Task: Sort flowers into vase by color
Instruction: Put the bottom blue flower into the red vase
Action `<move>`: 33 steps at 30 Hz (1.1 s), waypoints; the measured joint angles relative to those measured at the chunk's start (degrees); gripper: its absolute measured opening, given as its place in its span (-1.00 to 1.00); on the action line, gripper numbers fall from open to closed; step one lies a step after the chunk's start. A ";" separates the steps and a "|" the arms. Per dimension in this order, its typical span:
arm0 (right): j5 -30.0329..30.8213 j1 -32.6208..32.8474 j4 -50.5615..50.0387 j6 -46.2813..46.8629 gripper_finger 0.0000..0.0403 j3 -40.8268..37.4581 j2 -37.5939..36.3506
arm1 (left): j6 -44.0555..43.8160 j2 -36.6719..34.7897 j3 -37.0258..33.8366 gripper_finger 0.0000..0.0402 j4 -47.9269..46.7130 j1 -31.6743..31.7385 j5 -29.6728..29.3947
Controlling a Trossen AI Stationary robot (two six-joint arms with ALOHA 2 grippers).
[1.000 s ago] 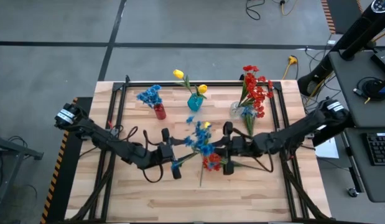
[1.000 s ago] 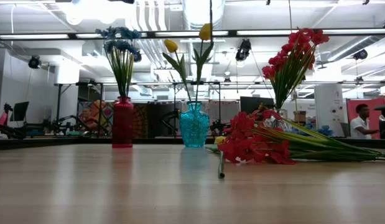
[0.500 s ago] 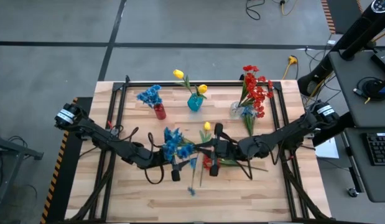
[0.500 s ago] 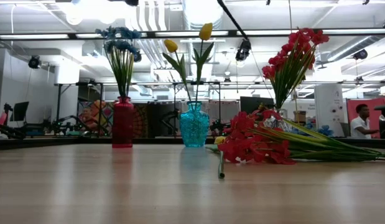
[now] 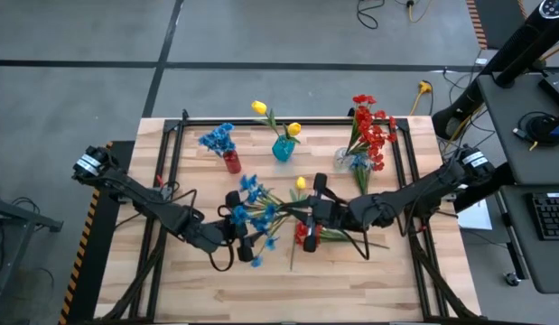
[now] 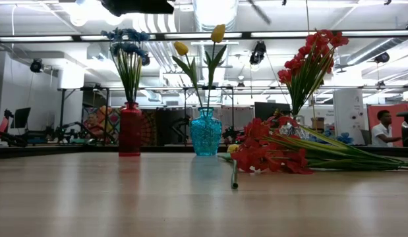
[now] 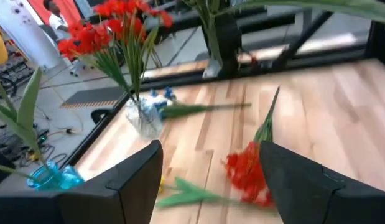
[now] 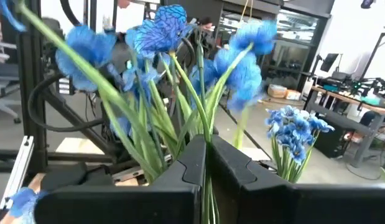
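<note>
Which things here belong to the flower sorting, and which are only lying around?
Job: blue flowers in right gripper; red flowers on table; red vase; blue vase; clear vase.
Not job: cables on floor; keyboard.

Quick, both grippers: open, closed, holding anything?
Left gripper: jaws open, holding nothing.
Right gripper: jaws closed on the blue flower spray.

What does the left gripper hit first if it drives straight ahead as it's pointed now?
Probably the loose red spray lying on the table, just ahead of the open left gripper. Beyond it stands the clear vase. Depth is hard to judge.
</note>
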 joint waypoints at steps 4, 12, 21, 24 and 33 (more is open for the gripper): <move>0.02 -0.38 0.29 0.57 -0.94 -0.25 0.05 | 1.65 1.54 -0.04 0.24 8.99 0.09 2.43; 0.00 -0.63 1.60 1.73 -0.94 -0.43 0.11 | 8.97 5.46 -0.11 0.24 26.53 0.59 -1.25; -0.02 -0.63 3.56 5.13 -0.94 -0.66 0.85 | 18.19 4.18 0.76 0.24 33.30 0.59 -4.04; -0.42 -0.64 4.52 5.17 -0.94 -0.62 2.10 | 18.73 4.07 1.51 0.24 33.41 0.63 -4.06; -3.04 -0.74 9.77 0.13 -0.94 -0.09 6.64 | 17.48 3.81 2.18 0.24 33.24 0.69 -4.00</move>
